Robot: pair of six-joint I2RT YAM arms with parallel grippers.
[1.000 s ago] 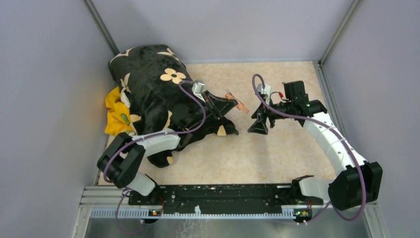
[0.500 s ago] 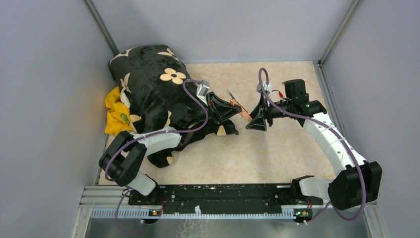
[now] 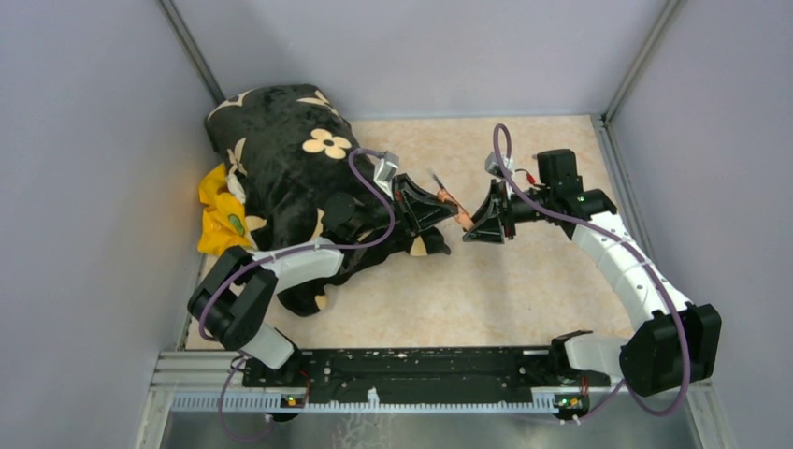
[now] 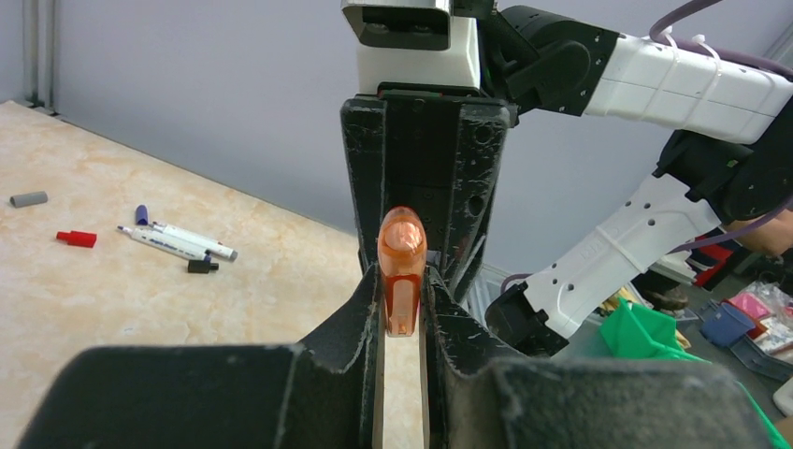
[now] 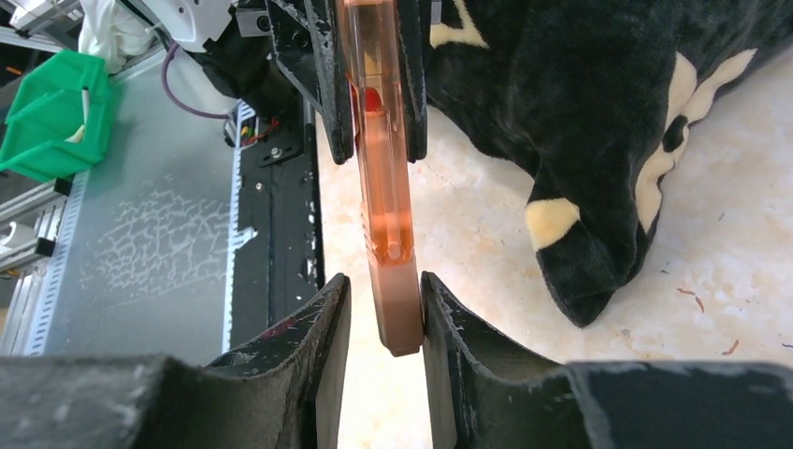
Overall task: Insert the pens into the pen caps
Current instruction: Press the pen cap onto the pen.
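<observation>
My left gripper (image 3: pixel 439 204) (image 4: pixel 402 323) is shut on the orange marker (image 3: pixel 455 208) (image 4: pixel 402 271), holding it level above the table and pointing it at the right arm. My right gripper (image 3: pixel 470 224) (image 5: pixel 383 323) faces it with its jaws either side of the marker's brownish far end (image 5: pixel 397 313). One finger touches that end and a thin gap shows at the other. Two white-barrelled markers (image 4: pixel 178 241) lie on the table in the left wrist view. Beside them lie a red cap (image 4: pixel 76 238), a grey cap (image 4: pixel 28 198) and a black cap (image 4: pixel 201 267).
A black plush cloth with cream flowers (image 3: pixel 281 159) fills the back left, under the left arm, and one corner of the cloth (image 5: pixel 580 262) reaches toward the grippers. A yellow item (image 3: pixel 220 215) lies at its left edge. Grey walls enclose the table.
My right gripper has hardly moved and its jaws have narrowed around the marker's free end. My left gripper has shifted slightly right with the marker.
</observation>
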